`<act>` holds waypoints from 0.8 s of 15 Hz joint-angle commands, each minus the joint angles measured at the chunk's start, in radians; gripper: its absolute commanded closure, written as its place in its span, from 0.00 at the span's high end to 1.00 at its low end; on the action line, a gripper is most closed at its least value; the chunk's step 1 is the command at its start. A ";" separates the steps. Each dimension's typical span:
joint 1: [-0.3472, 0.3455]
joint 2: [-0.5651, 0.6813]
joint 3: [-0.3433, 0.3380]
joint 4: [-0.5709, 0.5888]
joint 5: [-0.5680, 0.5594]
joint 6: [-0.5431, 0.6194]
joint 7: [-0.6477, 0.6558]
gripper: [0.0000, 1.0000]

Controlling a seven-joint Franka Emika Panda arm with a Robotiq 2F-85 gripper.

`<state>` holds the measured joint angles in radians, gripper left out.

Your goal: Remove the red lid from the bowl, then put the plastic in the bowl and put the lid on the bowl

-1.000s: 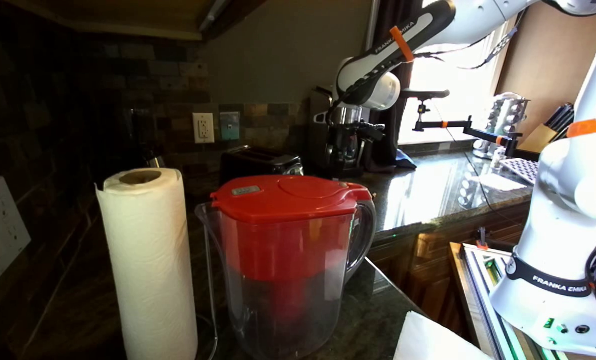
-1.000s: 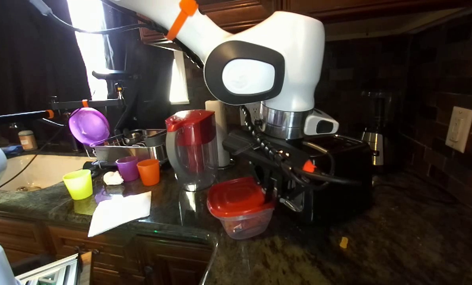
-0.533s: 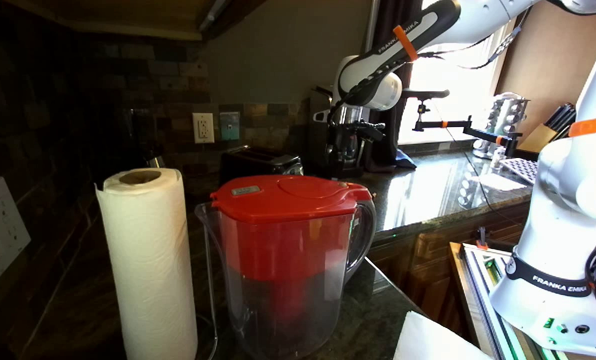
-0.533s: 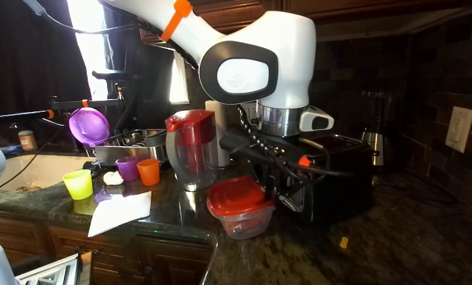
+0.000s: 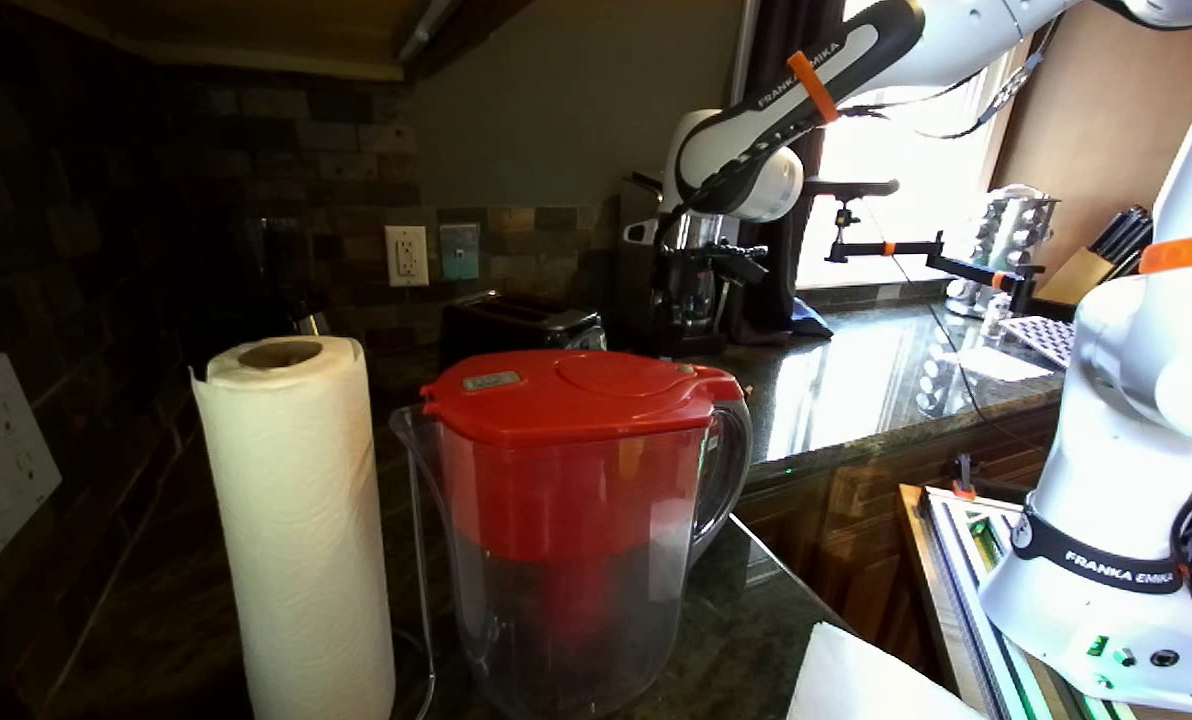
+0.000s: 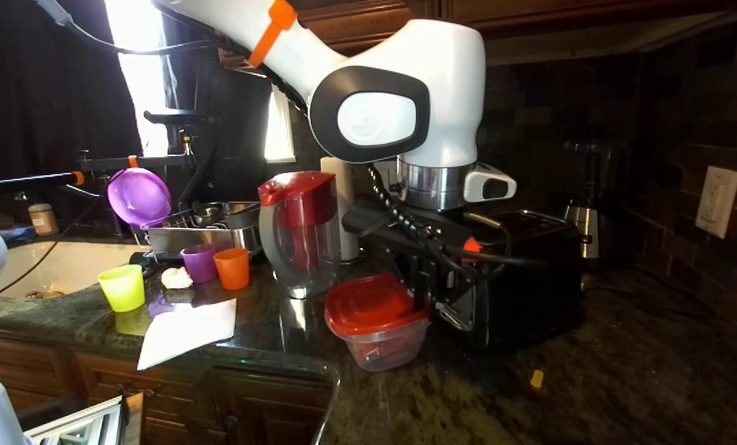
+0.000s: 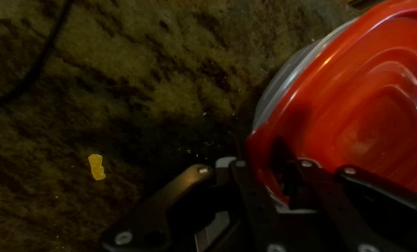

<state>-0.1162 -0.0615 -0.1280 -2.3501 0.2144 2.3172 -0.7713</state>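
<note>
The gripper (image 7: 260, 157) is standing narrow, pinching the rim of the red lid (image 7: 380, 115) between its fingers. This lid is covering the clear bowl (image 6: 386, 351), close to the corner in the front edge of the counter (image 6: 480, 408). A small yellow piece (image 6: 536, 379) is lying farther from this corner, well apart from the bowl.

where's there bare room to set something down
Widest, seemingly: the counter between cord and clear container in the wrist view, with just a yellow piece and pale specks. A smaller patch lies between white sheet, pitcher and container. Crowded: purple cup, orange cup and pitcher cluster; the tool sits at the red lid, near the toaster.
</note>
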 commanded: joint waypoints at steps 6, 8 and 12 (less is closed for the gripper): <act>0.011 -0.023 0.003 -0.046 -0.054 0.037 0.034 0.10; 0.011 -0.023 0.003 -0.046 -0.057 0.043 0.036 0.47; 0.012 -0.029 0.003 -0.051 -0.059 0.045 0.035 0.74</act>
<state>-0.1117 -0.0635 -0.1255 -2.3640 0.1728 2.3333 -0.7600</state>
